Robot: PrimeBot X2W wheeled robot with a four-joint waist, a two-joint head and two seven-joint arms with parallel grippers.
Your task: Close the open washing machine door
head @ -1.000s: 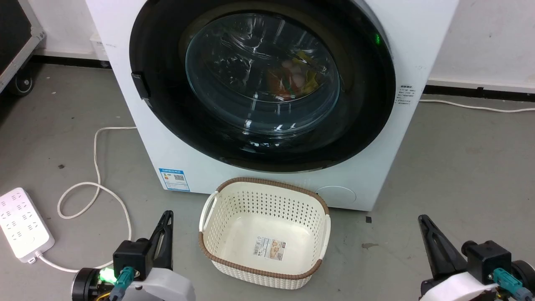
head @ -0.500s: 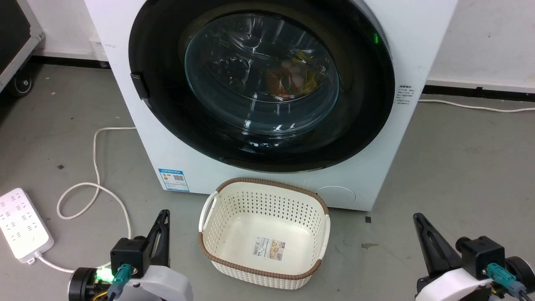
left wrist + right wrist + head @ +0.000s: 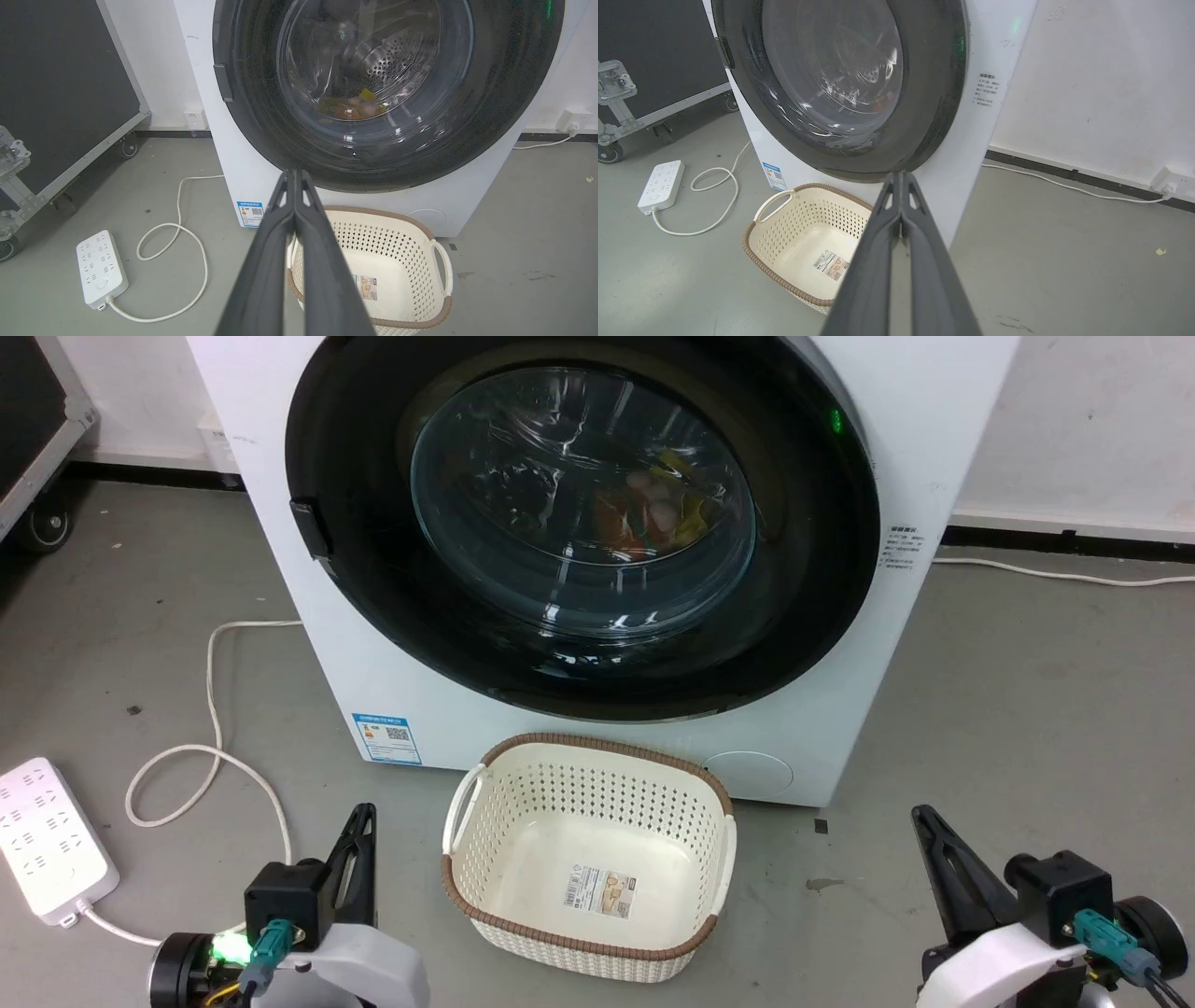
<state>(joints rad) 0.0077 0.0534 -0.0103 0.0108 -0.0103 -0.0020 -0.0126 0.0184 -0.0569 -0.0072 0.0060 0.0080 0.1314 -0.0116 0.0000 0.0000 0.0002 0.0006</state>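
Bright, even, diffuse room light, looks overhead; no hard shadows, just faint soft shade on the floor (image 3: 1027, 709) round the basket (image 3: 579, 959), betw. the two sets of fingers. Glare: white streaks & curved reflections across the glass of the washing machine door (image 3: 579, 504), above the fingertips in both wrist views. Small green lamp (image 3: 834, 422) glows on its rim. Wrist views wide-angle: wall & machine edges bow twd the corners. Fingers of left gripper (image 3: 294, 173) & right gripper (image 3: 901, 175) go soft nr the lens. Head view sharp.
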